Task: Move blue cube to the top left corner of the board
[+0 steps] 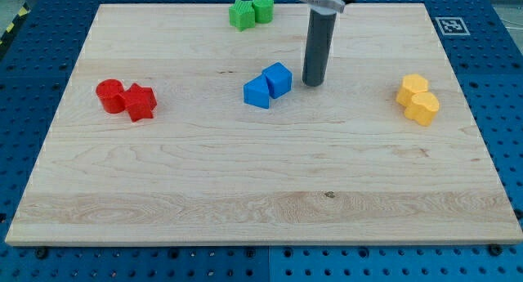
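A blue cube [278, 79] sits near the middle of the wooden board [261, 192], touching a second blue block [257, 92] at its lower left. My tip [313, 84] stands on the board just to the right of the blue cube, with a small gap between them. The rod rises from there to the view's top edge. The board's top left corner [102, 8] lies far to the upper left of the cube.
A red cylinder [109, 96] and a red star-like block [140, 102] touch at the left. A green star-like block [242, 15] and a green cylinder [262, 8] stand at the top edge. Two yellow blocks [417, 99] sit at the right.
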Motion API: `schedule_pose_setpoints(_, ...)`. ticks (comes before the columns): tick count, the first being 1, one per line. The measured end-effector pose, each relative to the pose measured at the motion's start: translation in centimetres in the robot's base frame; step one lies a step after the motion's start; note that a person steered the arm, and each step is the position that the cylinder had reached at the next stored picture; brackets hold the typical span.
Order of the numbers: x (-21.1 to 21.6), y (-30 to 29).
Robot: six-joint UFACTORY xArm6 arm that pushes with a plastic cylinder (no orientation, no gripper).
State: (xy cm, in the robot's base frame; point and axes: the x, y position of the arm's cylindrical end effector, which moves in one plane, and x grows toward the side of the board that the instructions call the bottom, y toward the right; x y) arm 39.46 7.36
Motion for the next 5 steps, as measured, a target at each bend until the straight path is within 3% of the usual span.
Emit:
schedule_pose_setpoints(1, 2.0, 0.0)
schedule_pose_setpoints(5, 0.3, -3.4)
